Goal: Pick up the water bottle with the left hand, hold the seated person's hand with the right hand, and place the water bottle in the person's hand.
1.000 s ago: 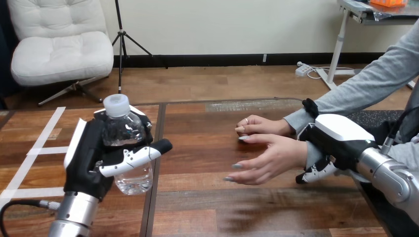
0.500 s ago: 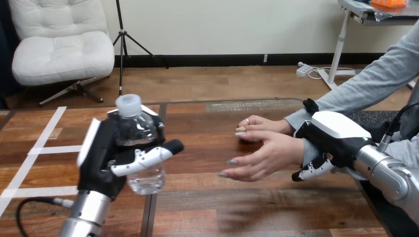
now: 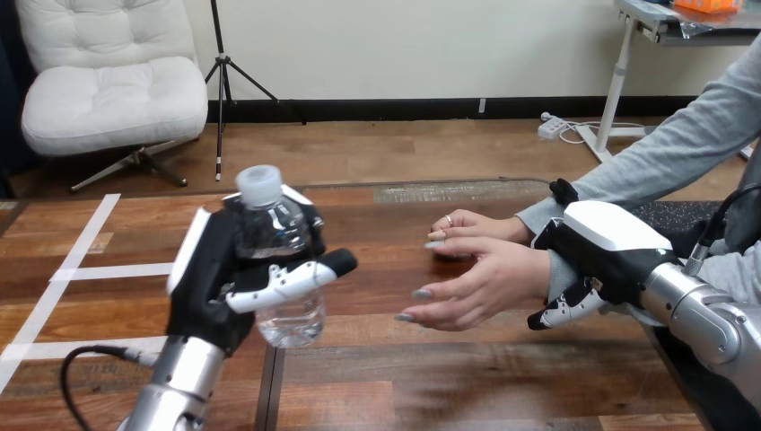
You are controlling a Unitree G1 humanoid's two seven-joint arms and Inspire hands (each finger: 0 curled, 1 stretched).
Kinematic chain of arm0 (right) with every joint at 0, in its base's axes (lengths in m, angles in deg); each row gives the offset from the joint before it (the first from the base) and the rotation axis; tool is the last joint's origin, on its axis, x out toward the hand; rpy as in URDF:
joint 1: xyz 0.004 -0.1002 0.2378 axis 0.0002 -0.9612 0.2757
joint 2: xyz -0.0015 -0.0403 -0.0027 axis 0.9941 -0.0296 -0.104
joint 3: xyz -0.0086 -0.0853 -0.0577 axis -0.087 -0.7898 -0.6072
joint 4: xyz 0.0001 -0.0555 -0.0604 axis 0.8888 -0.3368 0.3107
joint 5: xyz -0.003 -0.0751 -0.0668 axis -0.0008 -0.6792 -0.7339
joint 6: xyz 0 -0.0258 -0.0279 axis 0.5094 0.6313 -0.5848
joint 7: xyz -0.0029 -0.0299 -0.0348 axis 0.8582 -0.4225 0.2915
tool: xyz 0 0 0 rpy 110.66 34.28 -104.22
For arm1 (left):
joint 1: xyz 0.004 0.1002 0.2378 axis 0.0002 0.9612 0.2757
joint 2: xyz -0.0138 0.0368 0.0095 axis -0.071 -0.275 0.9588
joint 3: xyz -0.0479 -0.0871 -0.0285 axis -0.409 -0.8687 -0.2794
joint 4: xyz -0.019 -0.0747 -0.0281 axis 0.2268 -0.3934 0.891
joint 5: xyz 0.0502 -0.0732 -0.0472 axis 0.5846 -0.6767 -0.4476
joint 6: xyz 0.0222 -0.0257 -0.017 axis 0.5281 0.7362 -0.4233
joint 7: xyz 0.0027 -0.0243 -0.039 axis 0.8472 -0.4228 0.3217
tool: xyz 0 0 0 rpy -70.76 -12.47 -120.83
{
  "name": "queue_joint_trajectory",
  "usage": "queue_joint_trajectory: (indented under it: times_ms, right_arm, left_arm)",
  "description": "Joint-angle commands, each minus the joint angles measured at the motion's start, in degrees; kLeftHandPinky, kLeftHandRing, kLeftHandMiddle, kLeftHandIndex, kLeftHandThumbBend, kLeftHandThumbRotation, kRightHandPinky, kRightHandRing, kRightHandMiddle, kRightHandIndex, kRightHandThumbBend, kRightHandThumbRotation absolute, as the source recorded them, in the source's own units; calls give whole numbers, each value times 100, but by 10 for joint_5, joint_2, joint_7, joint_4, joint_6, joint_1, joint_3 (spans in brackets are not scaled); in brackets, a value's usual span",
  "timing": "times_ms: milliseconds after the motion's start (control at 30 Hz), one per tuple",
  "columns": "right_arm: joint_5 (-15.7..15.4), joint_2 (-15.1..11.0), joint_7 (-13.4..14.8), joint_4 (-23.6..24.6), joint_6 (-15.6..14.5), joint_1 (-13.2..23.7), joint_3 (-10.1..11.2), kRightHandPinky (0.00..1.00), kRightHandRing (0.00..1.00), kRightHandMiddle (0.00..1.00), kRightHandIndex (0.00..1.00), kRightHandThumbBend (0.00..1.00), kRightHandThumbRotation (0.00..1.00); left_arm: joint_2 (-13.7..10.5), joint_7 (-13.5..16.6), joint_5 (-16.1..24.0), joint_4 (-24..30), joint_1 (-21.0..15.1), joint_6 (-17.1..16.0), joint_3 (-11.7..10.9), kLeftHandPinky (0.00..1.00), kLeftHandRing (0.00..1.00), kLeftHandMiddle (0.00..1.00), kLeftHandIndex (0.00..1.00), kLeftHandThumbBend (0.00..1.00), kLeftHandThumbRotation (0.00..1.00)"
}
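The left arm rises from the bottom edge, silver forearm leaning right. The left hand is lifted, white back shell facing left, fingers curled round the water bottle and thumb laid across its front. The right arm enters at lower right. The right hand sits shell-up, fingers curled under the person's wrist.

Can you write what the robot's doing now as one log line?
left hand: shut on water bottle, held above table | right hand: round person's wrist | person's nearer hand: open, bottle not yet in it
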State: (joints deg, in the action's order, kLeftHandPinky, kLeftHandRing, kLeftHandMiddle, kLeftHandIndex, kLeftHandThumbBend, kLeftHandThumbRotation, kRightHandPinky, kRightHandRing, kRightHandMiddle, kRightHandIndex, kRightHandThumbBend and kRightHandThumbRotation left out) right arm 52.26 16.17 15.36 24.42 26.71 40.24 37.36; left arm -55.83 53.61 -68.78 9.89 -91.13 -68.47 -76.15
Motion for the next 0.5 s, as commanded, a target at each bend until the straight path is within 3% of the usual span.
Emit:
queue_joint_trajectory:
  times_ms: [0,467]
  right_arm:
    - [28,13,2,32,6,21,25,11,15,20,21,72,0]
    - [31,15,-4,35,6,21,25,12,16,21,22,73,0]
  left_arm:
    - [10,-3,-10,-5,-58,-1,7,21,27,32,36,76,0]
    - [25,-7,-1,-33,-82,-4,19,22,27,32,36,78,0]
